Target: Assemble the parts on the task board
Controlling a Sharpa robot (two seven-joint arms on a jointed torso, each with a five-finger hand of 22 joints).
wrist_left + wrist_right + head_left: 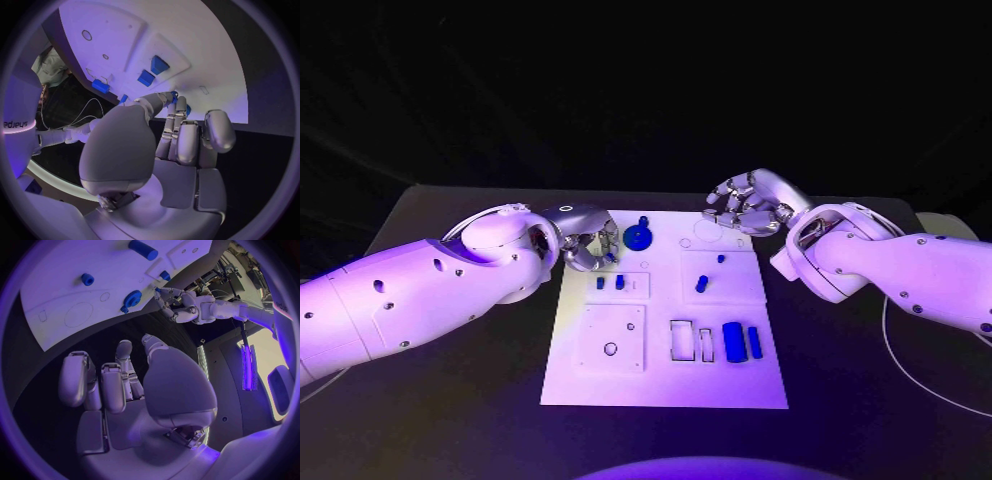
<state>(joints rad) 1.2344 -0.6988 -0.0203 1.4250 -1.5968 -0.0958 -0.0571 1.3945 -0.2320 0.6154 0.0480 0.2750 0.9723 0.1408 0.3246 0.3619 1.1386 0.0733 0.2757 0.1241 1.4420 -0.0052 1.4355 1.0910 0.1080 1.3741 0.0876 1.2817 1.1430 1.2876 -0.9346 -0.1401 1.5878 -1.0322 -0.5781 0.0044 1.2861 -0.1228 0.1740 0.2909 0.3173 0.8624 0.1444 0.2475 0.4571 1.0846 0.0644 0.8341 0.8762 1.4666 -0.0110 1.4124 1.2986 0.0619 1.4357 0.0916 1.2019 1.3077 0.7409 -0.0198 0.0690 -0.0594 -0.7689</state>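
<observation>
The white rectangular task board (668, 385) lies flat in the middle of the black table (444, 400), with small blue plastic parts spread over it: a round, gear-like blue part (638, 237) near the far edge, two short blue pegs (610, 283) standing in a raised square panel, and two longer blue bars (743, 343) lying side by side toward the near right. Empty outlined slots (689, 340) sit just beside those bars.

The left hand (589, 245) hangs at the board's far left edge, close to the gear-like part, fingers curled down; its wrist view shows a blue piece at the fingertips (173, 97), but whether it is pinched or merely behind them I cannot tell. The right hand (747, 205) hovers over the board's far right corner, fingers loosely spread and holding nothing.

The risk, as I judge it, is on the left: if the fingertips close off-centre on a small part, it could tip, skid across the smooth board, or knock the standing pegs nearby. A part set askew over its slot could jam.
</observation>
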